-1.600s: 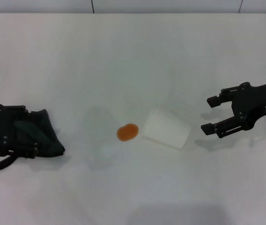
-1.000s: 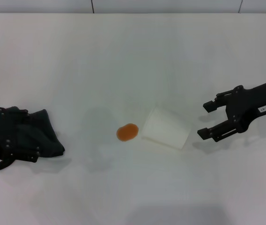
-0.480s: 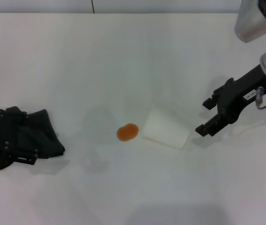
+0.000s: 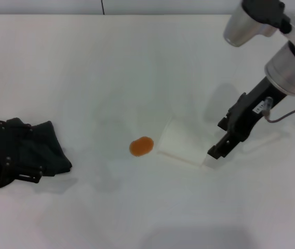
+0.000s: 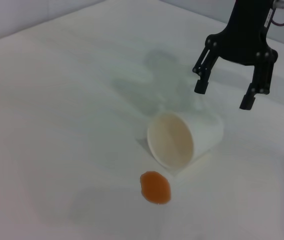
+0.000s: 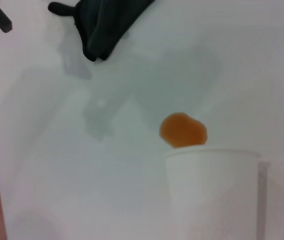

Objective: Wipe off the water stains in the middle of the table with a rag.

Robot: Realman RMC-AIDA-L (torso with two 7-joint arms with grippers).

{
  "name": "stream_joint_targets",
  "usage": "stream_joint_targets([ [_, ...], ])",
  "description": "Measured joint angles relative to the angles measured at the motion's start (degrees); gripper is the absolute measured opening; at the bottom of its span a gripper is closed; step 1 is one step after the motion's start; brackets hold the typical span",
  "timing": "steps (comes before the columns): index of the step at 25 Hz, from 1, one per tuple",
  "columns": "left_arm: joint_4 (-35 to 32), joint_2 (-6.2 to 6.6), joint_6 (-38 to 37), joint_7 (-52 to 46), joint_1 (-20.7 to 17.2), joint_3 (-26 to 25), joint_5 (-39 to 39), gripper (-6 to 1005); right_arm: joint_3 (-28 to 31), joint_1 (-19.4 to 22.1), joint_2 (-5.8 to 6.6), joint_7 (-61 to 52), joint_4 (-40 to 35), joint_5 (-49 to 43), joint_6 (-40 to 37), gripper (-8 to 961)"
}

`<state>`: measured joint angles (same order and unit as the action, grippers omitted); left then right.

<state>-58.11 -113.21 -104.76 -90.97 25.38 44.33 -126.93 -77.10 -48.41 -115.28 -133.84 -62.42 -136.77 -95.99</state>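
- The stain (image 4: 141, 146), a small orange oval, lies near the middle of the table (image 4: 111, 67).
- A white cup (image 4: 183, 143) lies on its side just beside the stain, mouth toward it.
- The right gripper (image 4: 219, 139) is wide open at the cup's base end.
- The rag (image 4: 36, 148) lies at the far left, under the left gripper (image 4: 12, 155); this gripper is wide open too.

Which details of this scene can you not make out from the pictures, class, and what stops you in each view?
- Head view: the exact outline of the left hand against the rag; black fingers merge with dark cloth.
- Right wrist view: the cup is cut off by the frame edge and covers part of the water stains.
- Left wrist view: the right hand shows open, its arm cut off at the edge.
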Motion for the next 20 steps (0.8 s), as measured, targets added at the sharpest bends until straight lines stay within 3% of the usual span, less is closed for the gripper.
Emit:
stream_joint_targets([
  [13, -0.2, 0.00, 0.1, 0.2, 0.1, 0.3, -1.1, 875, -4.6, -0.7, -0.54, -4.1, 1.4, 0.5, 6.7, 856],
  [20, -1.7, -0.71, 0.3, 0.5, 0.1, 0.8, -1.8, 875, -5.5, -1.0, -0.69, -4.3, 1.5, 0.9, 7.6, 857],
])
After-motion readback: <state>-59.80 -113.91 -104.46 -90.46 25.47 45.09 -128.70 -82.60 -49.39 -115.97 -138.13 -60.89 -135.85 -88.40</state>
